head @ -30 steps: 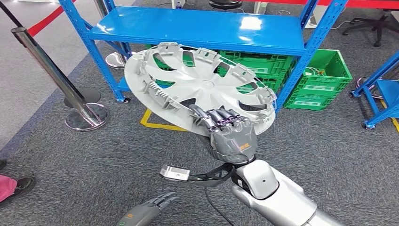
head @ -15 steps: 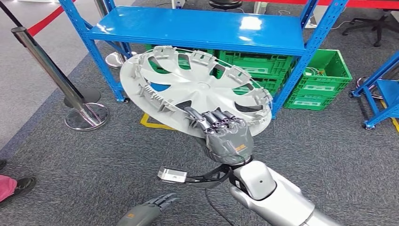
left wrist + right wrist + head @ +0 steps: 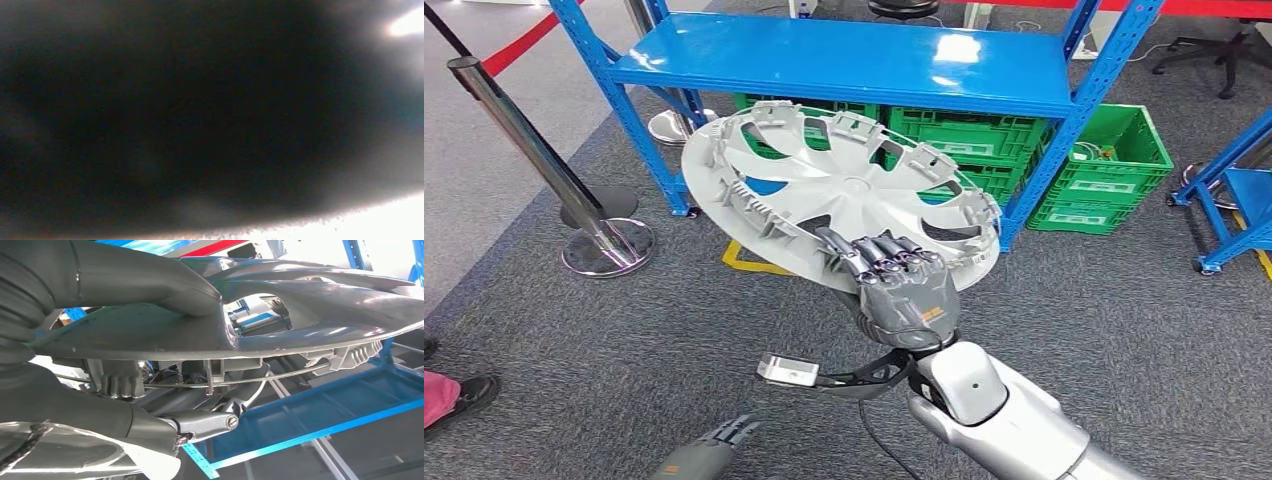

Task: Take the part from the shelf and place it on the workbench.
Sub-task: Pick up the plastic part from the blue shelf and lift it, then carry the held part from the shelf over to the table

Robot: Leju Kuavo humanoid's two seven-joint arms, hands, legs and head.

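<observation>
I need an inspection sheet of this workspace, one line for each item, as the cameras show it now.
Surface: grey carpet floor; yellow tape mark.
Job's things: wheel cover, tilted, held in front of the blue shelf, off it.
Clutter: green crates under the shelf.
Hands: right hand grips the cover's rim; left hand low, holds nothing.
Cables: black cable by the right wrist.
Surroundings: steel barrier post, red rope, a person's shoe.
</observation>
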